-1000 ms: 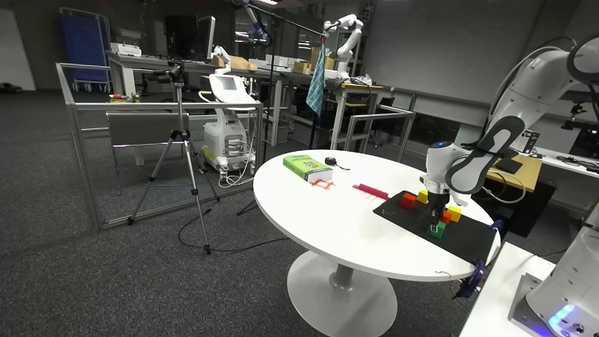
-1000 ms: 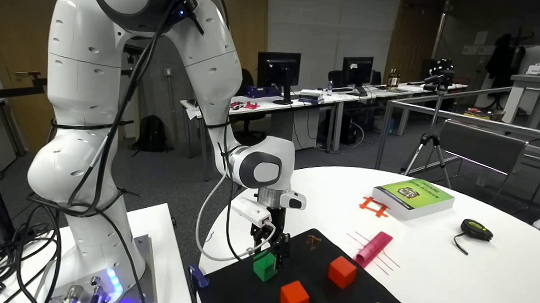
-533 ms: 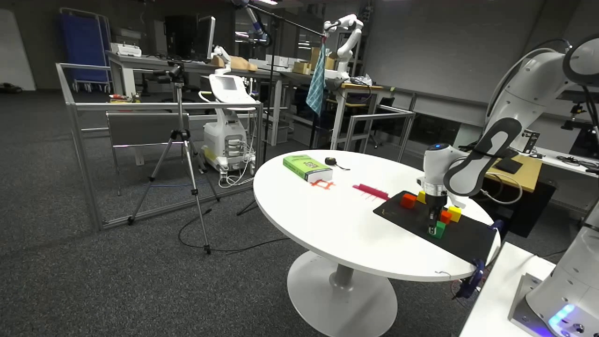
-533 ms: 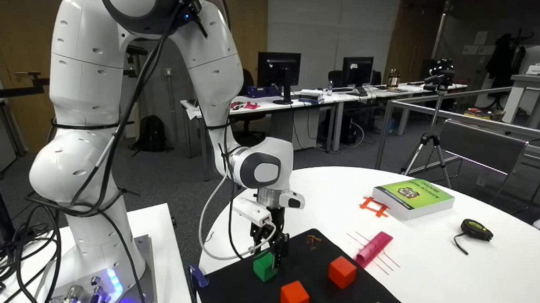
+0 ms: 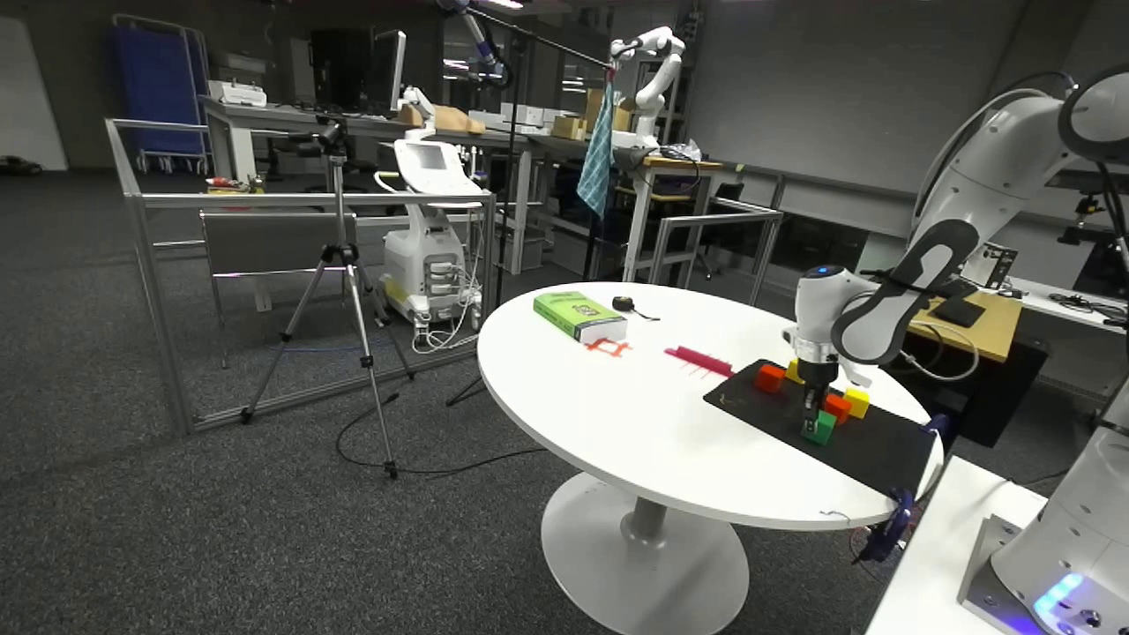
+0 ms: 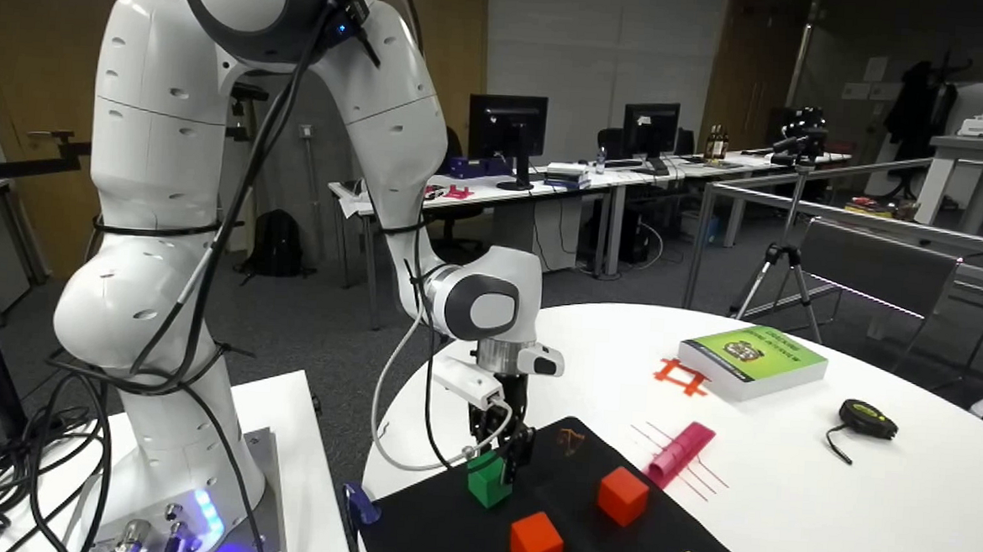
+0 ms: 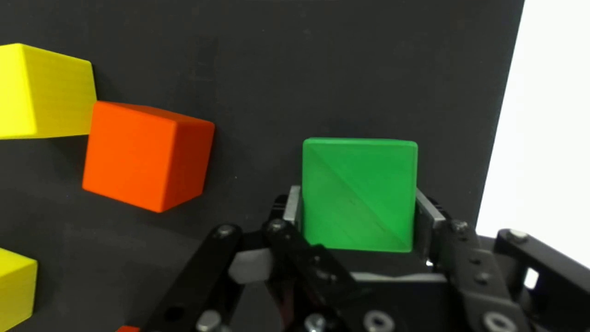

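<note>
Grips a smooth green cube (image 7: 359, 184) between the padded tips of the black gripper (image 7: 360, 210), with jaws closed against opposite sides. Has it on or just above a black rectangular mat (image 6: 435, 542), near one edge; cannot tell which. Shows an orange-red cube (image 7: 129, 157) near it, and a yellow cube (image 7: 57, 92) past that. Takes in, farther out, a white round tabletop (image 6: 824, 512) with a thick green book (image 6: 752, 359).

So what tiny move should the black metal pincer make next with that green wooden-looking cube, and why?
Probably raise the pincer slightly, straight up: its grey pads sit against opposite sides of the green cube, and the orange wooden-looking cube nearby stands apart.
</note>
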